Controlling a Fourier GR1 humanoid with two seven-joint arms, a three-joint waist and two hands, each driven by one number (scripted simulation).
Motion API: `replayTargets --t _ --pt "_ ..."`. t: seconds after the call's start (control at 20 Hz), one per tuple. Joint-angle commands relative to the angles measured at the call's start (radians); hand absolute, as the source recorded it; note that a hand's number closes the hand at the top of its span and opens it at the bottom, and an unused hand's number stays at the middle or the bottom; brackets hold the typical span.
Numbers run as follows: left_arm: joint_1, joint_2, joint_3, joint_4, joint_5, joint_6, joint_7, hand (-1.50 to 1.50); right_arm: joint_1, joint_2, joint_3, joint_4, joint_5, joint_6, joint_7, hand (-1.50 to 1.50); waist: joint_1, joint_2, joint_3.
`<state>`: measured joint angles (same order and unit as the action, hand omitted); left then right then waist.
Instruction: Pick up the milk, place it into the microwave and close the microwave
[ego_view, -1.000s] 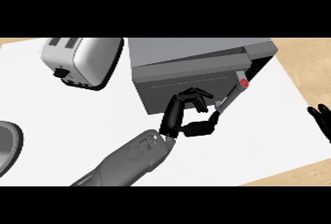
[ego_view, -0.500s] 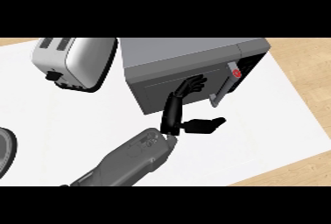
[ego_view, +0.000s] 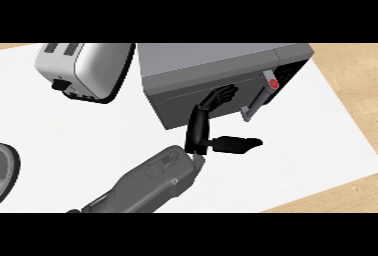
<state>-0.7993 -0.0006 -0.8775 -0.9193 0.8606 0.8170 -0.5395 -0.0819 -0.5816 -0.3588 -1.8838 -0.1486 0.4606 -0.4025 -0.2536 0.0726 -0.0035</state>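
White counter (ego_view: 310, 150) fills the view, wood floor past its edge at 3 o'clock. Biggest item on it is the microwave (ego_view: 214, 62), sitting at 12 to 1 o'clock, grey top toward me, red disc on the upper end of the door handle. Its door (ego_view: 188, 102) looks shut or all but shut: it lies flat against the front, handle (ego_view: 255, 100) pale and upright beside the controls; I can't tell if it has latched. Toaster (ego_view: 85, 70) at 10 to 11 o'clock, just beside the microwave, apart from it. A dark round rim (ego_view: 6, 170) shows at 9 o'clock, cut by the view's edge; can't say what it is. I see one grey forearm coming in from 6 to 7 o'clock; I take it for the left hand (ego_view: 203, 122), fingers (ego_view: 221, 94) straight and laid on the door face, thumb out sideways toward 3 o'clock, holding nothing. Right hand not visible. Milk: not in sight anywhere on the counter; my reading is that it's already inside the microwave, though I can't confirm through the door. Judging progress: pick and place look done, closing push at or near its end. What's left, if anything, is seating the door.
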Motion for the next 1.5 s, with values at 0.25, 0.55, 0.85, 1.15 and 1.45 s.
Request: replayTargets --t 0.25,0.55,0.85,1.15,1.45 --pt "-0.083 0.001 0.065 0.083 0.077 0.017 -0.035 -1.5 -0.07 -0.033 -0.004 0.038 0.033 -0.018 0.01 1.5 0.005 0.02 -0.001" --pt "-0.085 0.001 0.071 0.113 0.106 0.002 -0.071 -1.5 -0.095 -0.045 -0.002 0.052 0.026 -0.008 0.008 1.5 0.004 0.021 0.0" --pt "-0.089 0.001 0.047 0.1 0.127 0.002 -0.091 -1.5 -0.08 0.098 0.072 0.18 -0.212 0.063 0.057 -1.5 0.007 0.033 0.004" --pt "-0.099 0.001 0.051 0.117 0.151 -0.003 -0.113 -1.5 -0.109 0.077 0.058 0.248 -0.285 0.101 0.085 -1.5 0.004 0.028 0.003" --pt "-0.095 0.001 0.045 0.122 0.174 -0.005 -0.136 -1.5 -0.153 0.05 0.037 0.3 -0.348 0.136 0.094 -1.5 -0.006 0.032 0.004"
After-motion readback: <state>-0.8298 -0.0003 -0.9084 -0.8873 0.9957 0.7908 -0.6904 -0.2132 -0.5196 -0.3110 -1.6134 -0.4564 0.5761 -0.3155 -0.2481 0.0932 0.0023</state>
